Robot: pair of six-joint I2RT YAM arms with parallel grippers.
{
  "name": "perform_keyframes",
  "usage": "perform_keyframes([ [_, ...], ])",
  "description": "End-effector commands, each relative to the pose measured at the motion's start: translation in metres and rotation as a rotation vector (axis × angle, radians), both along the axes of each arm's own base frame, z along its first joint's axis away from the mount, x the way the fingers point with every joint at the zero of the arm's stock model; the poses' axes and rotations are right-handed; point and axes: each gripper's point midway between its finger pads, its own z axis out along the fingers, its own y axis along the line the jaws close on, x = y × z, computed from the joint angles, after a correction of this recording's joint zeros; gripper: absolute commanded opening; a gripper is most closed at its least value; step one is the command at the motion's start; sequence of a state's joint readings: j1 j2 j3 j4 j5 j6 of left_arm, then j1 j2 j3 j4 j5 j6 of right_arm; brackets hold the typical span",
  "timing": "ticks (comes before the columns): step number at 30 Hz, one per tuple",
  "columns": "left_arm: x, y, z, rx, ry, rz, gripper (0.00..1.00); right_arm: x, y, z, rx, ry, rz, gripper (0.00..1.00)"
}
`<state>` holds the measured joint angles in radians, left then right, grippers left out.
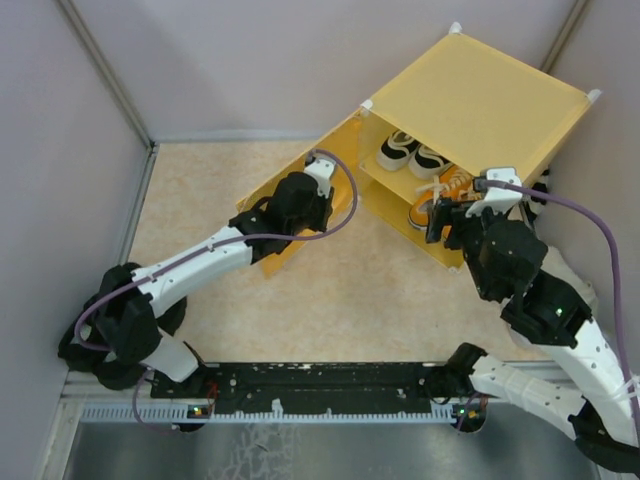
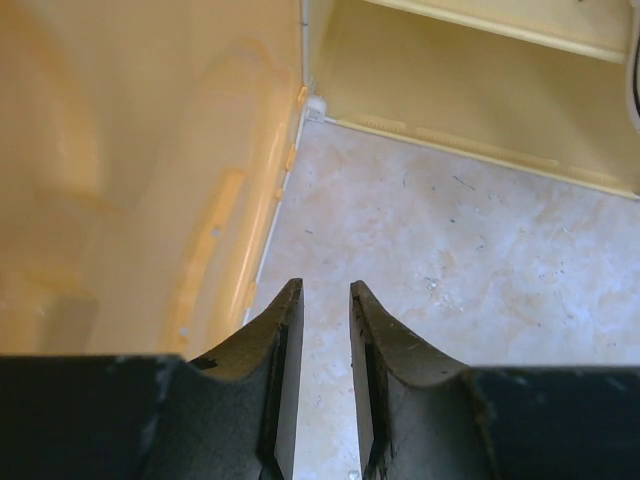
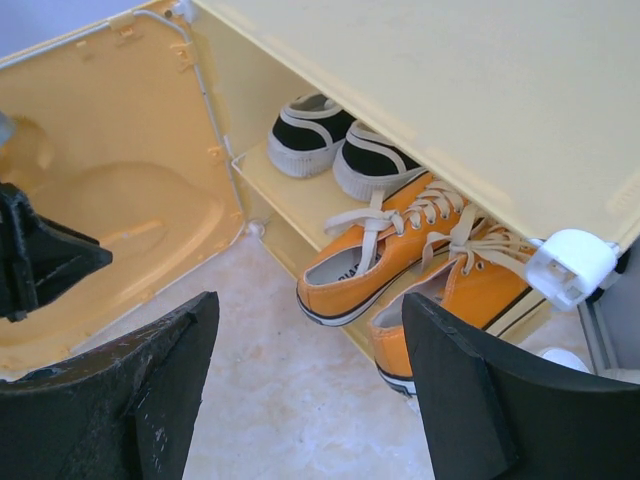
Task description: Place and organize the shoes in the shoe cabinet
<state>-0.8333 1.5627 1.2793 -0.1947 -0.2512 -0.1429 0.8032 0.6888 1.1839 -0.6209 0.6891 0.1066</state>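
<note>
The yellow shoe cabinet (image 1: pixel 480 95) stands at the back right with its door (image 1: pixel 272 248) swung open to the left. On the inner shelf (image 3: pixel 300 205) stand the black-and-white shoes (image 3: pixel 335 140), toes out. Beside them lie the orange shoes (image 3: pixel 385 250), heels jutting over the shelf's front edge. My right gripper (image 3: pixel 310 305) is open and empty, just in front of the orange heels; it also shows in the top view (image 1: pixel 445 225). My left gripper (image 2: pixel 326 290) is empty with a narrow gap, beside the door's inner face (image 2: pixel 120 180). The off-white pair is partly visible behind my right arm.
Grey enclosure walls (image 1: pixel 70 150) close in the pale stone floor (image 1: pixel 340 290) on three sides. A white corner connector (image 3: pixel 570 265) sticks out by my right finger. The lower compartment (image 2: pixel 470 90) opens ahead of the left gripper.
</note>
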Motion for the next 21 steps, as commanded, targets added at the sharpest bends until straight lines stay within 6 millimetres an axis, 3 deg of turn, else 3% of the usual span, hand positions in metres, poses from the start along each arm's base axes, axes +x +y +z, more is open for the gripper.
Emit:
perform_keyframes([
  [1, -0.01, 0.009, 0.017, -0.051, -0.035, 0.046, 0.31, 0.015, 0.019, -0.026, -0.058, 0.077, 0.007, 0.75],
  [8, -0.014, 0.014, 0.013, -0.097, -0.048, 0.056, 0.31, 0.036, 0.043, -0.042, -0.119, 0.171, -0.001, 0.74],
  [12, -0.015, 0.021, 0.011, -0.095, -0.057, 0.08, 0.31, 0.052, 0.058, -0.073, -0.164, 0.269, -0.044, 0.73],
  [16, -0.014, 0.028, 0.013, -0.083, -0.069, 0.105, 0.32, 0.067, 0.055, -0.102, -0.274, 0.33, -0.143, 0.73],
  [21, -0.015, 0.025, 0.013, -0.094, -0.067, 0.092, 0.32, 0.082, 0.046, -0.112, -0.357, 0.332, -0.204, 0.72],
])
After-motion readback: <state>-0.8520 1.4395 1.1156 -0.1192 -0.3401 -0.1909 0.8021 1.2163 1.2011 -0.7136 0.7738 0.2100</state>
